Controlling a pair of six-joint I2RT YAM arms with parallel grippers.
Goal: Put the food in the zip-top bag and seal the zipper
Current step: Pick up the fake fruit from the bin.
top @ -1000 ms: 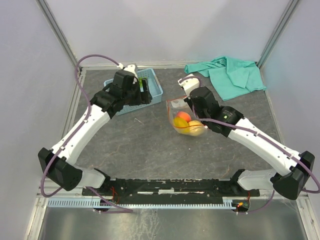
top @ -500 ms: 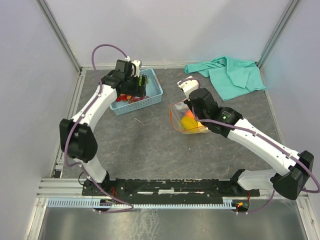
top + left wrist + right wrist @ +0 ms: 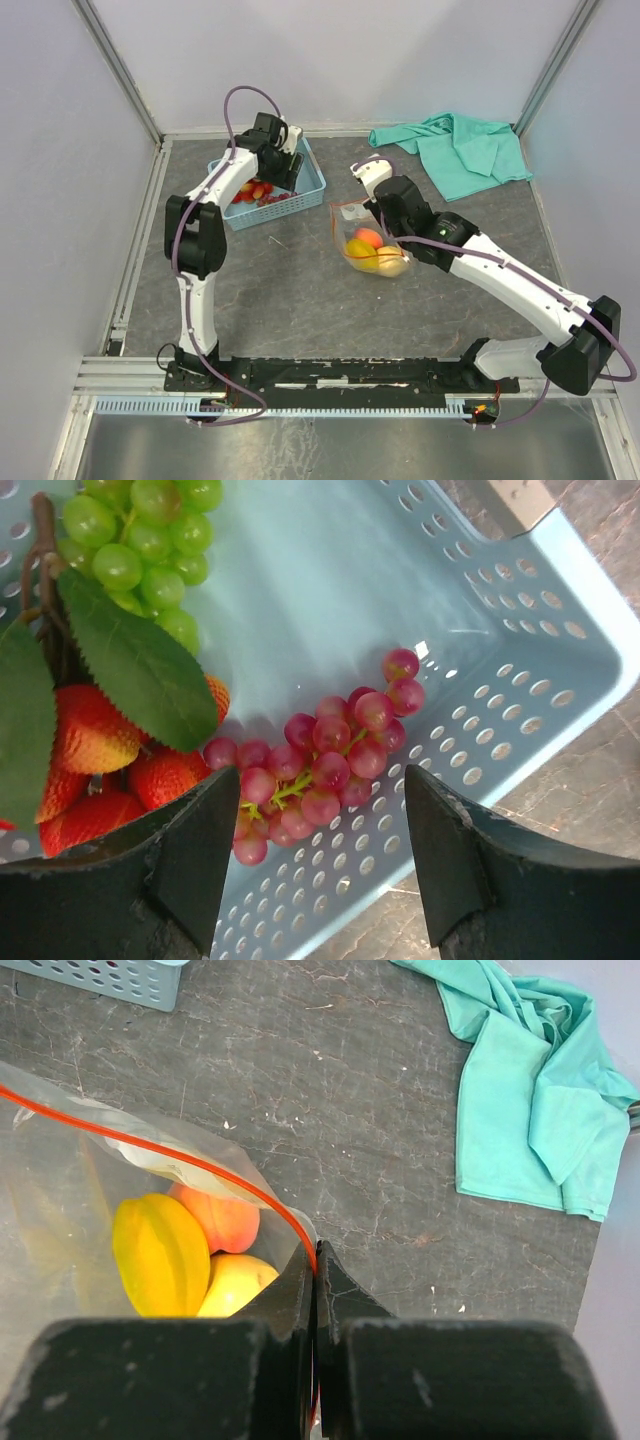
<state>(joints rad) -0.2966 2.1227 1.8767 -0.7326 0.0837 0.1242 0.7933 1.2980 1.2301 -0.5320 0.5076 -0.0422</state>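
Observation:
The zip-top bag [image 3: 362, 238] lies mid-table with its red-orange zipper [image 3: 190, 1160] gaping. Inside it are a yellow fruit [image 3: 160, 1252], a peach [image 3: 226, 1220] and a lemon [image 3: 236, 1282]. My right gripper [image 3: 315, 1260] is shut on the bag's zipper edge at its corner, and it sits just right of the bag [image 3: 385, 212]. My left gripper [image 3: 284, 166] hangs open over the light blue basket [image 3: 312, 184]. Its fingers straddle the purple grapes [image 3: 340, 745] from above without touching them. Green grapes [image 3: 150, 540] and strawberries [image 3: 95, 770] with leaves lie beside them.
A teal cloth [image 3: 460, 150] is crumpled at the back right corner. The basket's perforated wall [image 3: 520, 680] rises right of the left fingers. Metal frame posts and grey walls enclose the table.
The left arm has reared up and carried its gripper back over the basket, down toward the purple grapes, its jaws narrowing slightly. The right gripper shifted the bag a little, still shut on it.

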